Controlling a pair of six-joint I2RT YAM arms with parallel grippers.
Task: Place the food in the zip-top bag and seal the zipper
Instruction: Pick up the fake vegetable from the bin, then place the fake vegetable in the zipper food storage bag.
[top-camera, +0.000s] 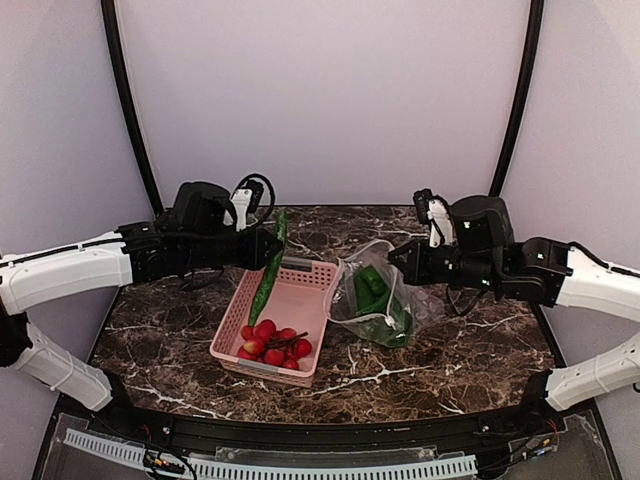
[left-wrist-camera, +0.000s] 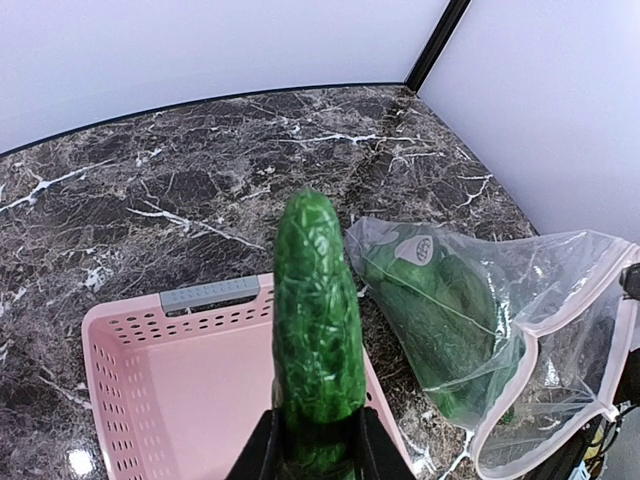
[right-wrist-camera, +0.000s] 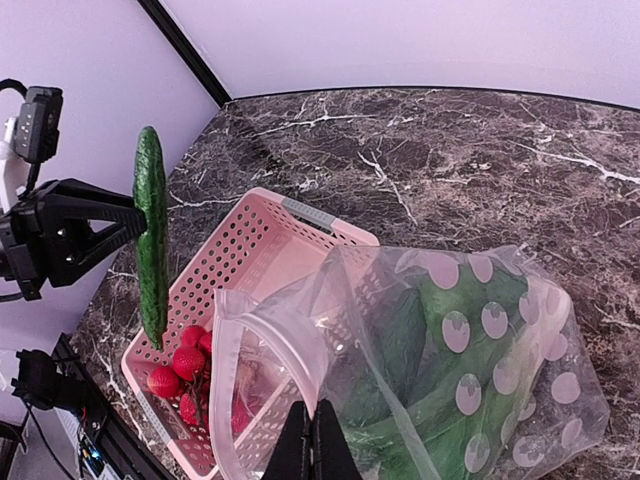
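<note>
**One cucumber in the air, one bag held open beside the basket**

There are two hands, one basket, one bag and one cucumber out in the open. The left hand, left of centre in the top view, has its fingers closed on the upper part of a long slim cucumber. The cucumber stands nearly upright, its lower end hanging over the pink basket.

In the near end of the basket lies a cluster of small red round pieces on a dark stem. They overlap too much to count for certain.

The zip-top bag rests on the dark marbled surface, just right of the basket and touching its side. Through the clear plastic, green food shows. There are at least two slim pieces and a leafy one, and the full number cannot be told.

The right hand is at the bag's upper edge. In the right wrist view its fingers are pressed together on the bag's film at the bottom of the frame. The zipper, a pale pink strip, loops wide around the mouth, which gapes toward the basket.

The cucumber is up and to the left of that mouth, apart from it. The basket's far corner is between them.
</note>
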